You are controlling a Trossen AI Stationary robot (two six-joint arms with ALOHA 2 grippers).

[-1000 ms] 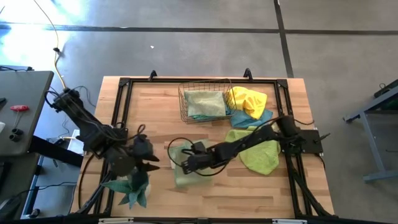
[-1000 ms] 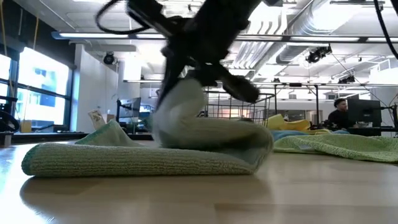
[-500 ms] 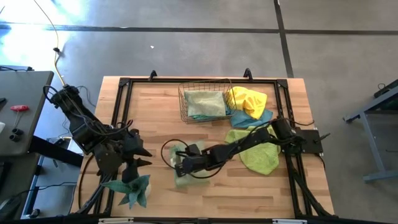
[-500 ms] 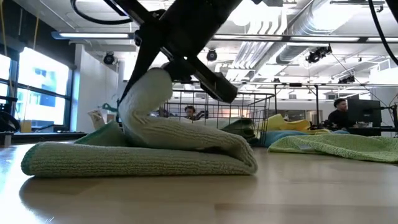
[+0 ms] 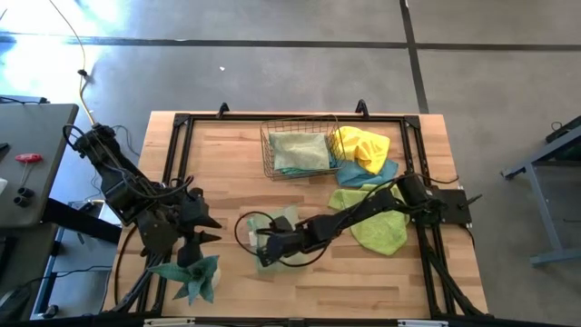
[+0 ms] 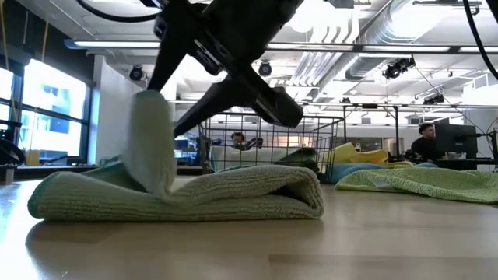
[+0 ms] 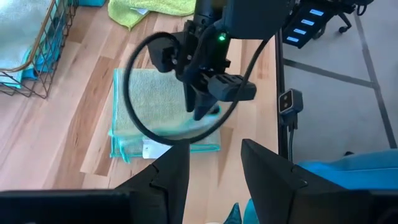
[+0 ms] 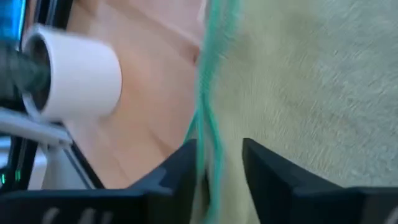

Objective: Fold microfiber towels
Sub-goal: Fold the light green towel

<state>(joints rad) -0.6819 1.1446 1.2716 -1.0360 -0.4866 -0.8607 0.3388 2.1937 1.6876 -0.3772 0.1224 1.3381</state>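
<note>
A pale green towel [image 5: 272, 247] lies folded on the table's middle, near the front; it also shows in the low view [image 6: 233, 194]. My right gripper [image 5: 265, 243] is letting go of a flap of it that stands raised over the towel's left part [image 6: 152, 144]. My left gripper [image 5: 204, 227] is open and empty, left of the towel, and its fingers frame the left wrist view [image 7: 214, 177]. A lime green towel [image 5: 377, 222] lies spread at the right. Yellow [image 5: 359, 145] and light blue [image 5: 374, 173] towels lie crumpled behind it. My right gripper is releasing the pale green towel's teal-hemmed edge [image 8: 210, 127] between its two fingers, coming from above and from the table's right. The flap [image 6: 152, 148] stands up by the opening fingers, while the rest of the towel lies folded on the table.
A copper wire basket [image 5: 295, 150] at the back holds a folded pale green towel. A spiky green plant [image 5: 191, 277] lies at the front left, near my left gripper. A white cylinder [image 8: 74, 81] shows close beyond the towel's edge. A black frame [image 5: 182, 123] rims the table.
My right gripper has gone toward the table's left and near edges with the towel's flap, drawing it over the lower layers, which have stayed flat. The raised flap now stands at the towel's left part. My left gripper has drawn back a little toward the left edge.
</note>
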